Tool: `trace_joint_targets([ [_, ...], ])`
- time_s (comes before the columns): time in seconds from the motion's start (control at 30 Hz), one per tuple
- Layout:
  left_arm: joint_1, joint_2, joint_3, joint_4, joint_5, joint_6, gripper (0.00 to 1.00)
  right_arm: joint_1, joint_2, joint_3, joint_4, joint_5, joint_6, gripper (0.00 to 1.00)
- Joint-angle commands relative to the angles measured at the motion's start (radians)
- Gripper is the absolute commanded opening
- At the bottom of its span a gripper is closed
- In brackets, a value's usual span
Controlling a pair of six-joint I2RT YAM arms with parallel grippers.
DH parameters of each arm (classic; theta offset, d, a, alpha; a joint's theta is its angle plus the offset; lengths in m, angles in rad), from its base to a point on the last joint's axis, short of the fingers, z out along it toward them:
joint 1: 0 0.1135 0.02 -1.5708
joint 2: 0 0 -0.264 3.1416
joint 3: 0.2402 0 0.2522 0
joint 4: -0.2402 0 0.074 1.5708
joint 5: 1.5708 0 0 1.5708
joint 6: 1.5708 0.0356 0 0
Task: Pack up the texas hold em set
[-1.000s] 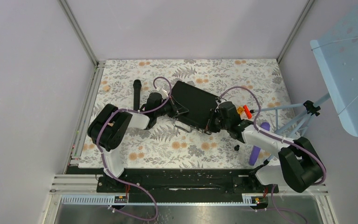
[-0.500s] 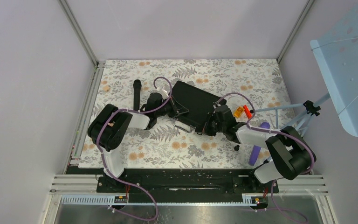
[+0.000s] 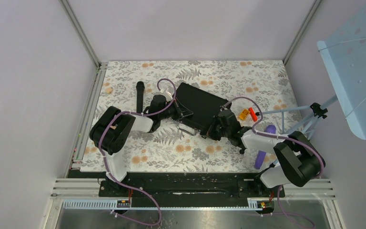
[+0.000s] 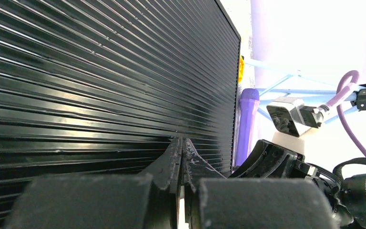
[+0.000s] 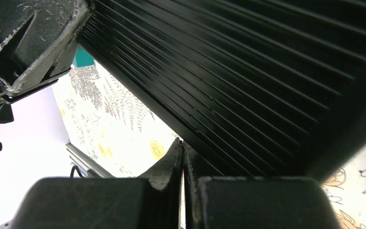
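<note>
The texas hold em set shows only as its black ribbed briefcase [image 3: 198, 106], lying closed and askew in the middle of the floral mat, with its silver handle [image 3: 187, 129] on the near side. Whatever is inside is hidden. My left gripper [image 3: 180, 113] is shut and empty, its tips against the case's left end. In the left wrist view the ribbed lid [image 4: 100, 81] fills the frame behind the shut left gripper [image 4: 181, 141]. My right gripper [image 3: 211, 131] is shut and empty at the case's near right corner. In the right wrist view the right gripper [image 5: 181, 142] touches the case's edge [image 5: 248, 95].
A black microphone [image 3: 139, 95] lies left of the case. Small orange and red blocks [image 3: 248, 113] sit at its right end, with a teal block [image 5: 82, 58] at its left end. A purple cylinder [image 3: 262, 149] lies by the right arm. An ironing board with a blue dotted cover [image 3: 357, 62] stands at the right.
My right arm has shifted a little, and its gripper moved a little down at the case's near right corner. The left arm and case stayed still.
</note>
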Motion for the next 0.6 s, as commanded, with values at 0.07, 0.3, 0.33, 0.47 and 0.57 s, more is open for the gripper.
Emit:
trace_joint_targets([
  [0.07,-0.007,0.026,-0.008,-0.111,-0.020,0.056,0.00,-0.007,-0.022,-0.152,-0.264,0.304,0.047,0.00],
  [0.3,-0.006,0.031,0.007,-0.118,-0.003,0.062,0.00,0.019,-0.033,-0.160,-0.290,0.357,0.080,0.00],
  [0.33,-0.006,0.031,0.007,-0.120,-0.002,0.063,0.00,0.018,-0.037,-0.159,-0.295,0.358,0.084,0.00],
  [0.47,-0.006,0.020,0.005,-0.121,0.008,0.065,0.00,0.020,-0.109,-0.166,-0.295,0.364,0.063,0.00],
  [0.57,-0.007,-0.016,0.002,-0.137,0.001,0.079,0.00,0.020,-0.222,-0.175,-0.271,0.340,-0.004,0.00],
])
